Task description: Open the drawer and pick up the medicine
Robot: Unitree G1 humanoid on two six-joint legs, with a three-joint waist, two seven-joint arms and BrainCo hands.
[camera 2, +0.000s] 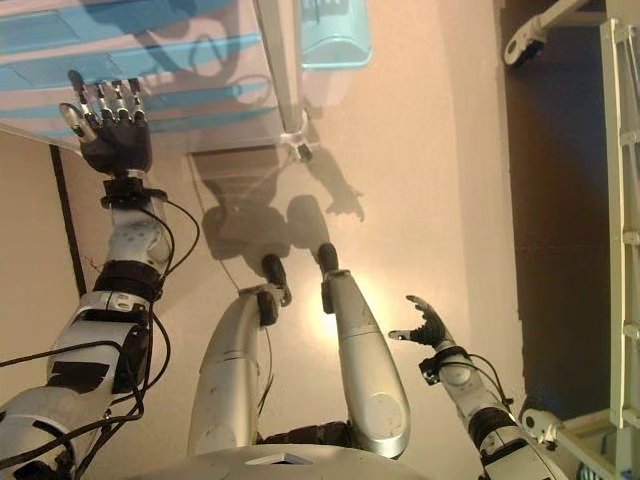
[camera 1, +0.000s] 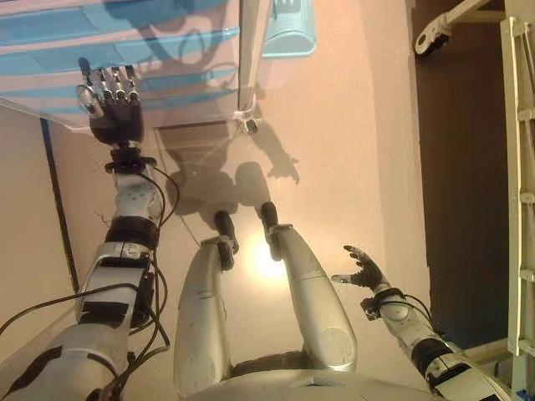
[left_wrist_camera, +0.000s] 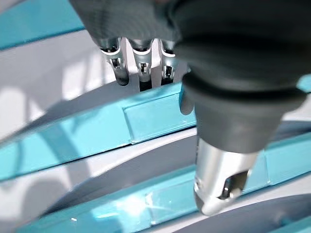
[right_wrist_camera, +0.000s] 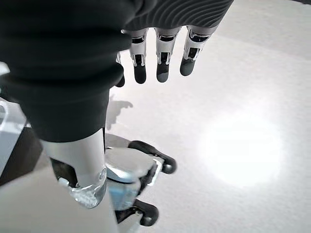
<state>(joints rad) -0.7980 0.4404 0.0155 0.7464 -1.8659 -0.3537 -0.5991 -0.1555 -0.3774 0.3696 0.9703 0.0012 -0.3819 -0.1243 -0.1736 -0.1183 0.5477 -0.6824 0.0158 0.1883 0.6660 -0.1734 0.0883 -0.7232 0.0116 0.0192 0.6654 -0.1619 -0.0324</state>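
A translucent drawer cabinet (camera 1: 167,50) with light blue drawer fronts stands ahead on the left, its drawers shut. My left hand (camera 1: 113,104) is raised in front of it with straight fingers, open and empty. In the left wrist view its fingers (left_wrist_camera: 141,68) reach close to a blue drawer front (left_wrist_camera: 97,131); I cannot tell if they touch it. My right hand (camera 1: 361,271) hangs low on the right over the floor, open and empty; its fingers (right_wrist_camera: 163,63) are relaxed. No medicine shows in any view.
A metal pole (camera 1: 247,67) stands at the cabinet's right edge, with a light blue bin (camera 1: 288,29) beside it. A white metal rack (camera 1: 518,167) runs along the far right past a dark floor strip (camera 1: 460,167). A dark line (camera 1: 58,192) marks the floor on the left.
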